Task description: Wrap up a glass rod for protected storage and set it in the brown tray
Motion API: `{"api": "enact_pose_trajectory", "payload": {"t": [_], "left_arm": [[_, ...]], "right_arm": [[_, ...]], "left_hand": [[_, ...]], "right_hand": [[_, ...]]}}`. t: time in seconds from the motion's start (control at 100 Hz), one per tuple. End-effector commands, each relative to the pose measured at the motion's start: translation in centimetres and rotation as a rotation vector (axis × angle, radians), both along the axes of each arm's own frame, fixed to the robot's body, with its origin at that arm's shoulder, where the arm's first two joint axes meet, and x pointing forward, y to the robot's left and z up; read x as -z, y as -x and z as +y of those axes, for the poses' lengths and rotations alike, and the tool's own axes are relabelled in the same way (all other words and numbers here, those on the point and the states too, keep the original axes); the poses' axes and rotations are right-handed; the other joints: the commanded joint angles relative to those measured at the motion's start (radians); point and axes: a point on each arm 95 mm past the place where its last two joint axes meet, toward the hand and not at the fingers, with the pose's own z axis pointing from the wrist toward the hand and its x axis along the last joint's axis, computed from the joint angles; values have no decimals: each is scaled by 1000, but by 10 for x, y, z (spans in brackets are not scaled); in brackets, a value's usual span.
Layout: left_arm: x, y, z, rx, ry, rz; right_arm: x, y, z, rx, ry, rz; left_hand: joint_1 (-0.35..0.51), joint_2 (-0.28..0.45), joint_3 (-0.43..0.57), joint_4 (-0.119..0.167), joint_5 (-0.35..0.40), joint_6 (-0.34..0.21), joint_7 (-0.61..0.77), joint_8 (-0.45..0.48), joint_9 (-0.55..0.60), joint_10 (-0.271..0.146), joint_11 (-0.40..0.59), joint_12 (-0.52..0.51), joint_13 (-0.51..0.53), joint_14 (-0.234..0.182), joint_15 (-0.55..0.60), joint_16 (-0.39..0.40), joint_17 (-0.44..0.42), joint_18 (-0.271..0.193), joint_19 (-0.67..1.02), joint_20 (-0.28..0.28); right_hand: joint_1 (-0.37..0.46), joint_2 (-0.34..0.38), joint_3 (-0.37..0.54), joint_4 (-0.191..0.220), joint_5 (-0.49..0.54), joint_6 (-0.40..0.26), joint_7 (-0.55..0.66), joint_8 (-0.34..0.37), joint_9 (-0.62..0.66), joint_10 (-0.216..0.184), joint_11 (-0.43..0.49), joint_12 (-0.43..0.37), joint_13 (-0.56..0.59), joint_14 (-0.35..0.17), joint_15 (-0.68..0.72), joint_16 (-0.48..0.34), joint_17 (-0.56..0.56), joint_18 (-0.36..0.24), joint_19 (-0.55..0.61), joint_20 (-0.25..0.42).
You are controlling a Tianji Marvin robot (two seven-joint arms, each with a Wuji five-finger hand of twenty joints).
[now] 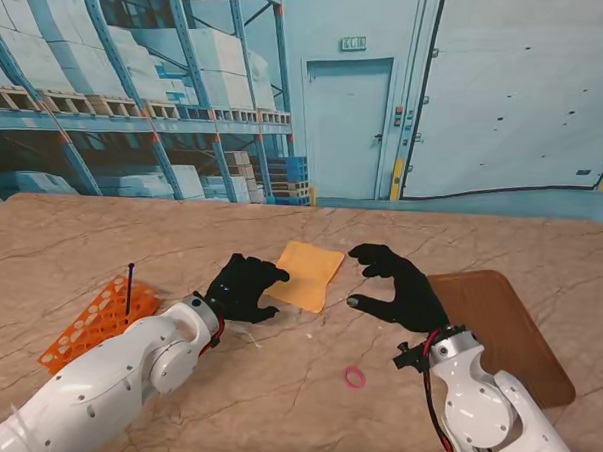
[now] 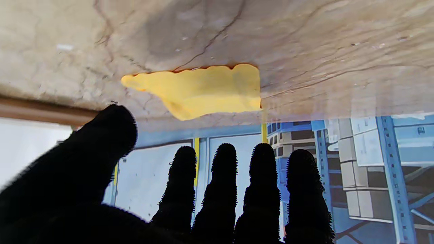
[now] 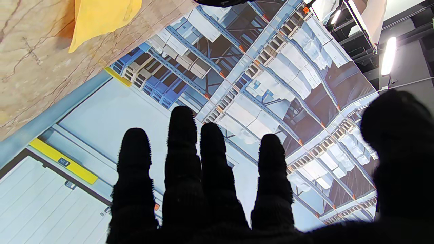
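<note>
Where marble-look table (image 1: 304, 406) ends, warehouse backdrop (image 1: 138, 79) (printed) rises; yellow cloth (image 1: 307, 274) flat.

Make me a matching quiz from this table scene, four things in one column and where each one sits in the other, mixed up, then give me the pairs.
Things:
1. yellow cloth
2. brown tray
3. orange rack
4. pink rubber band

Places, in the stand's view:
A. far left of the table, with a dark rod standing in it
B. nearer to me than both hands, roughly midway between the arms
C. right side of the table, beside the right hand
D. between the two hands, its left edge by the left hand

Pairs: 1-D, 2-C, 3-A, 4-B
</note>
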Motion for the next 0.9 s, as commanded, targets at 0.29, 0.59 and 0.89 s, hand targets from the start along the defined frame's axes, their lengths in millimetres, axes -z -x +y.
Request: {"api": "enact_pose_trajectory", "payload": {"t": [0.29,0.59,0.89], "left_arm": [[7,-21,-12,15,-159,-97],[19,-33,-21,19,-214,-124],[27,-42,-30,60,-277,-160]], "right_arm": [[0,8,1,7,-4,-16],[-1,10,1,15,-7,-20],[-3,10,2,29,-15,-15]], "left_hand": [[-8,-88,126,-11,40,15,104,23,35,-5,140,57,7,9,99,28,7,-18,115,7],[21,-82,191,5,147,-122,196,69,112,-21,316,172,49,19,218,84,-16,-6,189,16],[45,-89,207,6,182,-92,233,83,151,-37,497,307,82,25,364,168,-77,-2,209,47]], "right_hand": [[-13,-38,5,26,16,0,0,-4,12,-2,10,7,17,2,30,16,2,-13,35,13],[-18,-39,9,27,26,2,0,-4,16,0,9,6,17,4,36,19,2,-12,38,13],[-22,-41,14,28,36,4,0,-4,21,3,11,7,23,8,47,24,3,-10,42,13]]}}
